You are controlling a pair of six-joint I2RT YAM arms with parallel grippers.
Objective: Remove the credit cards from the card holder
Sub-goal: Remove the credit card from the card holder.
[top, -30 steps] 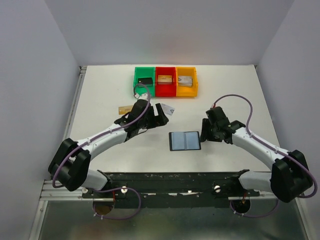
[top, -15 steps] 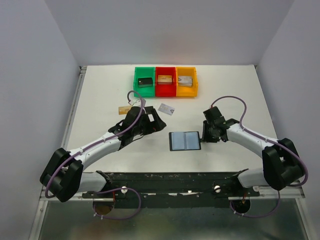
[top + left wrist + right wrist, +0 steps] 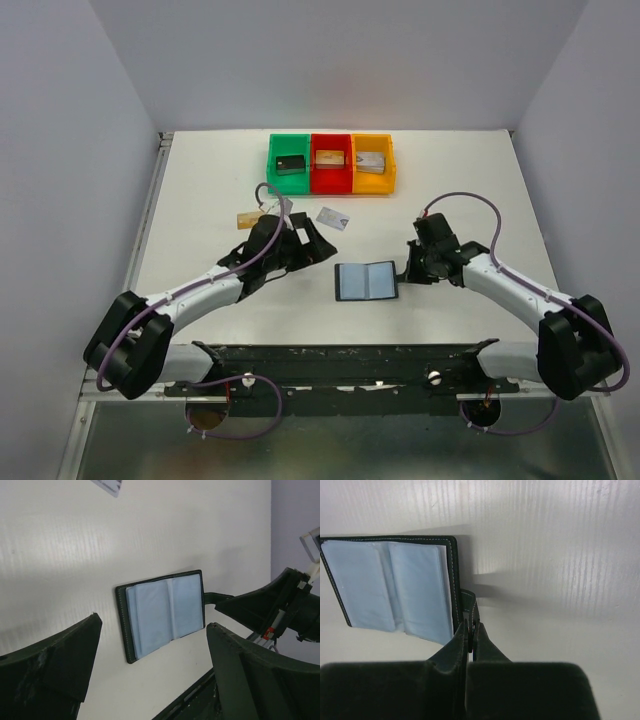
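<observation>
White counter carries the open card holder, lying flat between both arms. Right fingers are pressed together on its thin edge tab. Left fingers gape wide just short of it. It looks light and floppy, with slick pockets, so pinning one edge seems best.

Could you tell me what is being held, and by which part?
The right gripper pinches the card holder by the small black tab on the edge facing it; the open left gripper holds nothing.
</observation>
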